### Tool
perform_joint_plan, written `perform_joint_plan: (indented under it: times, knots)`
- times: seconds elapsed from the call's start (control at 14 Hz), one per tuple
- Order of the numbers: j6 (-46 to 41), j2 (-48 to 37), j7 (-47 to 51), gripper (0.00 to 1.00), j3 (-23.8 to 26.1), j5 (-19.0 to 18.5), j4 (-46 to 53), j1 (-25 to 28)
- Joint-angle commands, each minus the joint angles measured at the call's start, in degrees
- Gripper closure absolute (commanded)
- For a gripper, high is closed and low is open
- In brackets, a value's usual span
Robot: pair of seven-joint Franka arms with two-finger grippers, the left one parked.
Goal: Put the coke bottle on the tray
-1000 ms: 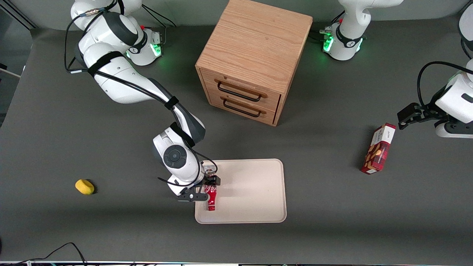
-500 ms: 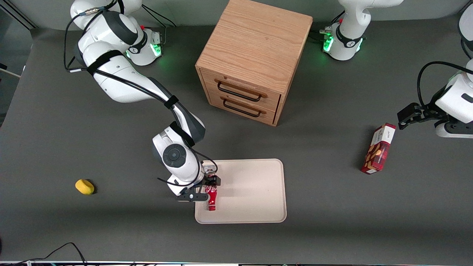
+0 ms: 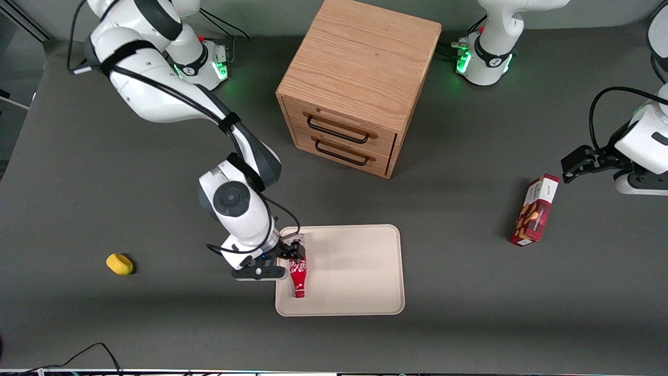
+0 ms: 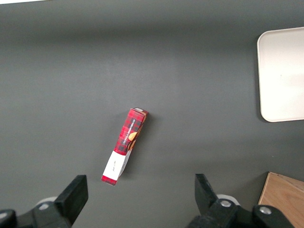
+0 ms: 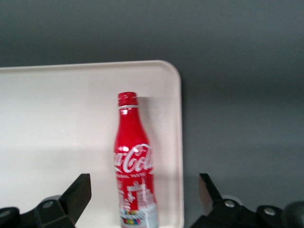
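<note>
1. Presently, my gripper [image 3: 290, 262] hangs above the tray [image 3: 360, 271], fingers [image 5: 78, 192] spread wide, grasping nothing.
2. Coke bottle [image 3: 298, 277] lies flat on the tray, beside the rim toward my arm's end, cap nearest the front camera.

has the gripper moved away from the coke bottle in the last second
Yes. The gripper, now open, has risen up from the coke bottle, still over the tray edge.

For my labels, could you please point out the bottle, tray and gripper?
bottle [image 5: 134, 156]: right wrist view, logo on body.
tray [image 3: 360, 261]: front view, bare floor.
gripper [image 3: 284, 261]: front view, beside the bottle, fingers open.
</note>
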Motion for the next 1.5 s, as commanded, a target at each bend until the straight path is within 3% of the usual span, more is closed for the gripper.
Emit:
perform_joint_plan:
  times: [0.0, 0.14, 0.36, 0.57, 0.93, 1.21, 1.43]
  knots:
    - [0.16, -12.40, -1.07, 0.00, -1.93, 2.02, -13.96, -2.68]
    - [-1.58, -18.99, -3.78, 0.00, -2.01, 2.89, -20.21, -5.58]
    - [-8.69, -28.48, -11.14, 0.00, -3.32, 11.57, -24.45, -9.89]
    - [-18.01, -42.60, -21.40, 0.00, -11.91, 19.06, -28.03, -10.17]
    - [-29.71, -56.44, -36.83, 0.00, -21.69, 22.06, -32.01, -10.43]
    - [-33.85, -62.08, -36.40, 0.00, -23.28, 22.32, -31.92, -10.61]
    - [-35.78, -63.49, -36.31, 0.00, -23.46, 25.57, -31.75, -11.31]
